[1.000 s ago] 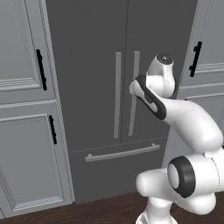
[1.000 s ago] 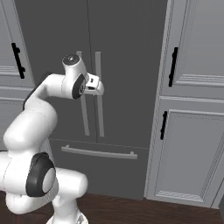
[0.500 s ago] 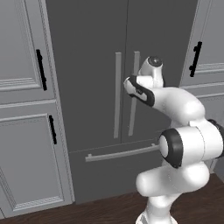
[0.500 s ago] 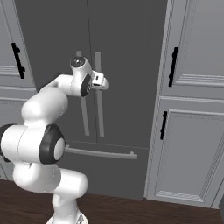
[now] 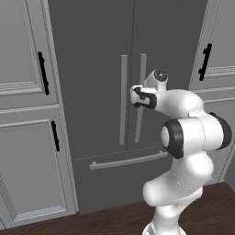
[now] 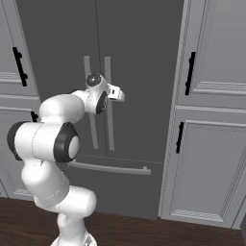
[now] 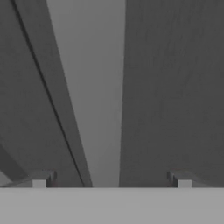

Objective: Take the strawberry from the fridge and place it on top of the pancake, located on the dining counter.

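The fridge [image 5: 96, 64] fills the middle of both base views, tall and dark grey, with both doors shut. Its two long silver handles [image 5: 123, 98] hang side by side at the door seam. My gripper [image 5: 132, 96] is at handle height, close in front of the right-hand handle [image 6: 109, 108]. In the hand view one silver handle [image 7: 98, 92] runs up between my two fingertips [image 7: 41, 181], and the gripper [image 7: 111, 181] stands open with nothing held. The strawberry is hidden behind the shut doors. The pancake and the dining counter are out of view.
Light grey panelled cabinets with black handles flank the fridge on the left [image 5: 27, 114] and right [image 6: 211, 125]. The fridge's lower drawer has a horizontal silver bar [image 5: 128, 160]. Dark wood floor [image 6: 144, 233] lies below.
The arm has folded and reached forward. The hand has moved left and closer to the fridge doors, up to the handles. The doors have stayed shut.
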